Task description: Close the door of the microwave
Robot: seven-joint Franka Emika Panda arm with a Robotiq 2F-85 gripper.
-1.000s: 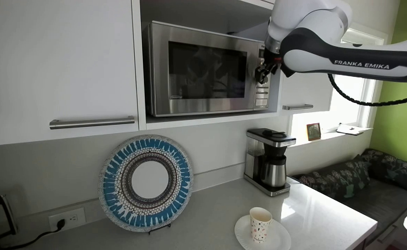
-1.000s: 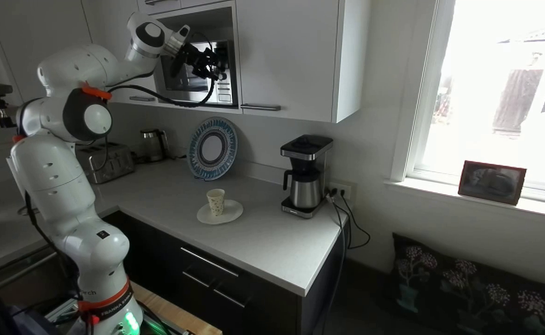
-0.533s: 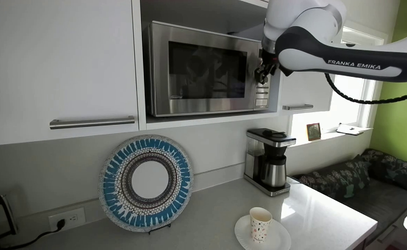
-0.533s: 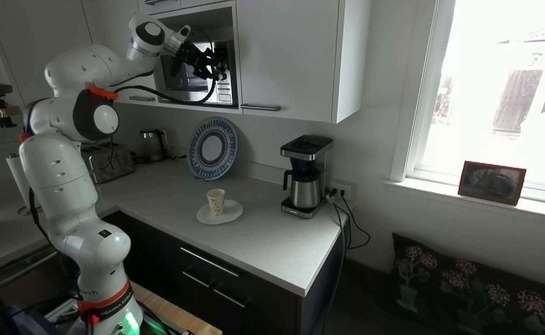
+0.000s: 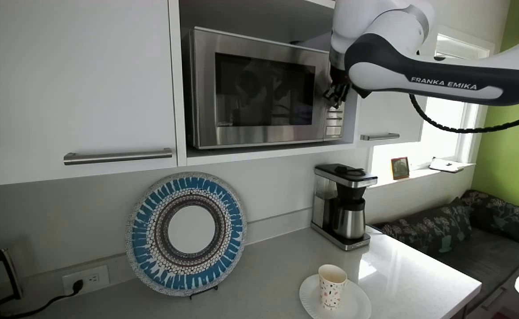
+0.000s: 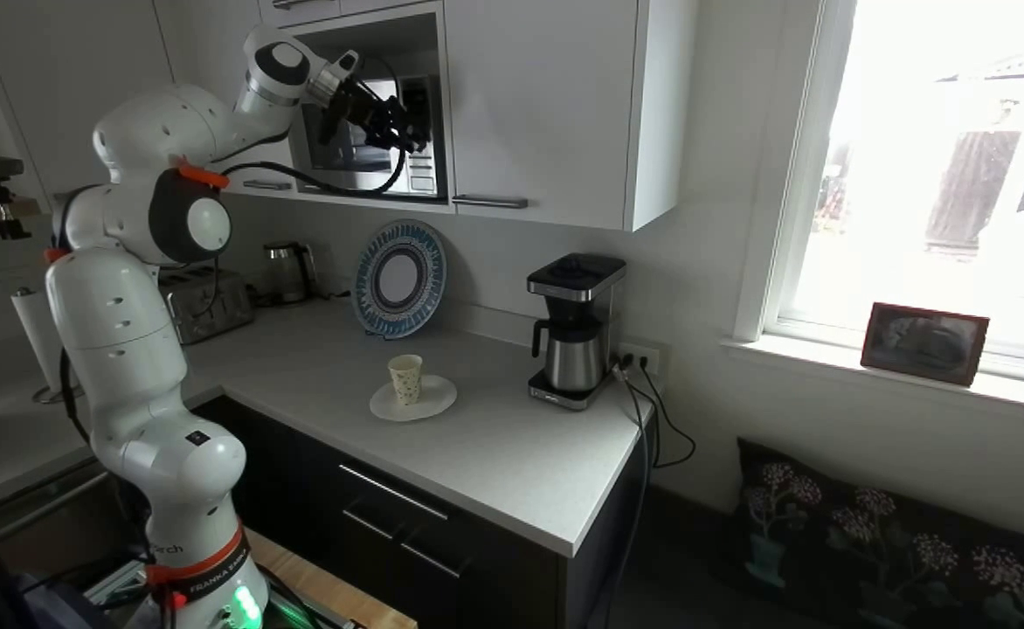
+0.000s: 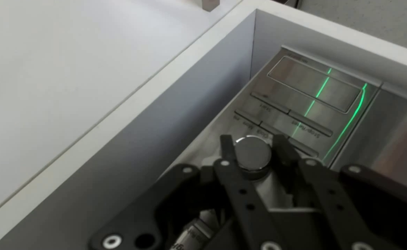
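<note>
The stainless microwave (image 5: 334, 131) sits in a cabinet recess. Its door (image 5: 259, 134) has a dark glass window and looks flush with the button panel, so it appears shut. The microwave (image 6: 423, 179) is partly covered by the arm in an exterior view. My gripper (image 5: 333, 99) is at the button panel, right of the door; it also shows in an exterior view (image 6: 416, 140). In the wrist view the fingers (image 7: 254, 139) stand close on both sides of a round metal dial (image 7: 253, 154). Whether they press on it I cannot tell. The door's edge (image 7: 394, 146) shows at right there.
White cabinet walls (image 7: 148, 100) frame the recess closely. Cabinet handles (image 5: 380, 136) stick out beside it. On the counter below stand a coffee maker (image 5: 346, 208), a blue decorative plate (image 5: 229, 230) and a paper cup (image 5: 331, 290) on a white plate (image 5: 356, 303).
The forearm and wrist have shifted left in one view and the elbow right in another. The gripper has tilted slightly, while its fingertips stay at nearly the same place. The door has not moved.
</note>
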